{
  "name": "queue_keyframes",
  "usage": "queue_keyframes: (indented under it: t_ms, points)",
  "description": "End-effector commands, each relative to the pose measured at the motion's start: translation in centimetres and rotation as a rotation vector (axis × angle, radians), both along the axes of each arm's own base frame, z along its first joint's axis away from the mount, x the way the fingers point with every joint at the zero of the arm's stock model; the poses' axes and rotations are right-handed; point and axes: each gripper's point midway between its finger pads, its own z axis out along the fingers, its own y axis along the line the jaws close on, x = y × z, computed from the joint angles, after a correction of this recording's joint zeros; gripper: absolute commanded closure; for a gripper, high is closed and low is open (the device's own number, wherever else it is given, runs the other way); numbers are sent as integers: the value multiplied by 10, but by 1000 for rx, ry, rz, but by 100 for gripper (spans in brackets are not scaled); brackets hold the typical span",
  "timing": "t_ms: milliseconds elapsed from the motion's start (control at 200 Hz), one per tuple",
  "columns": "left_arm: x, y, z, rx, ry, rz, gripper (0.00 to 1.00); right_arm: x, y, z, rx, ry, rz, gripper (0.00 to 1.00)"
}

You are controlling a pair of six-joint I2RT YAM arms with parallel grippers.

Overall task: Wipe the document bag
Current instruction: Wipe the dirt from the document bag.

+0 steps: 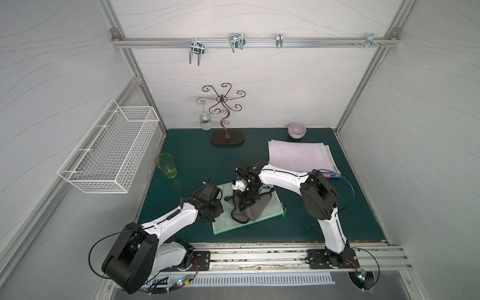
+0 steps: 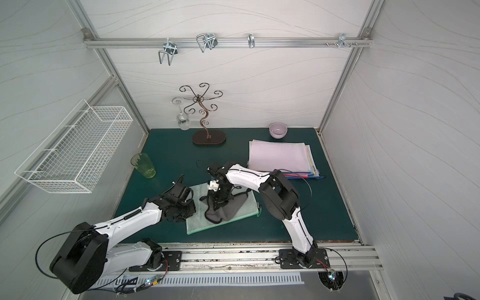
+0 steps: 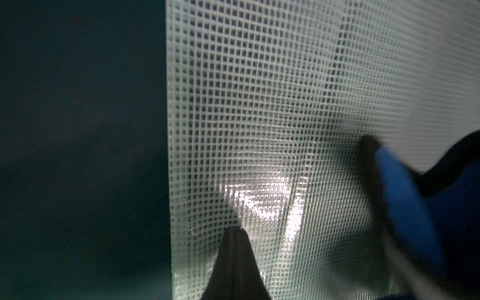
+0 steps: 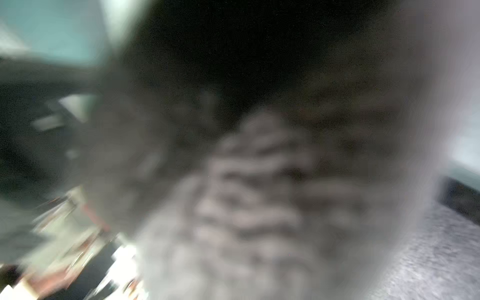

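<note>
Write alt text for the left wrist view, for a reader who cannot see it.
The shut left gripper presses on the pale mesh document bag near its edge, creasing it. Dark green table shows beside the bag; a blurred blue shape crosses one corner.

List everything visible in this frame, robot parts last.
document bag: one, pale green mesh, front centre
cloth: one, grey, on the document bag
tumbler: one, green, left side
wine glass: one, clear, hanging from stand
stand: one, dark metal, back
bowl: one, lilac, back right
paper stack: one, pink-topped, right
wire basket: one, white, mounted left
hooks: four, silver, high at back
left gripper: one, black, shut, pressing document bag
right gripper: one, black, shut on cloth
</note>
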Motion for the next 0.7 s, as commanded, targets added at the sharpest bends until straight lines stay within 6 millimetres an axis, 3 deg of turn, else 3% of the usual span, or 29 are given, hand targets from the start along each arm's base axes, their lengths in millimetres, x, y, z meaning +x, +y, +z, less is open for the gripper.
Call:
queue_keyframes:
  t_ms: [0, 120, 200, 335, 425, 530, 625, 695]
  points:
    - [-12, 11, -9, 56, 55, 9, 100, -10, 32, -14, 67, 214, -55, 100]
    - [-13, 11, -8, 53, 53, 16, 100, -11, 40, -37, 19, 286, -119, 100]
    - [-12, 11, -8, 51, 50, 18, 100, -10, 28, -50, -46, 268, -140, 100]
    - [-10, 11, -8, 56, 46, 16, 100, 21, -57, -70, -269, 92, -213, 100]
    - [-10, 12, -8, 65, 49, 7, 100, 45, -123, -63, -389, -36, -262, 100]
    - [-9, 13, -7, 72, 50, 1, 100, 53, -184, -52, -513, -148, -269, 100]
    - [-8, 13, -5, 70, 45, -1, 100, 49, -219, -47, -615, -211, -247, 100]
    - [-6, 12, -4, 60, 38, -4, 100, 45, -219, -47, -596, -209, -251, 100]
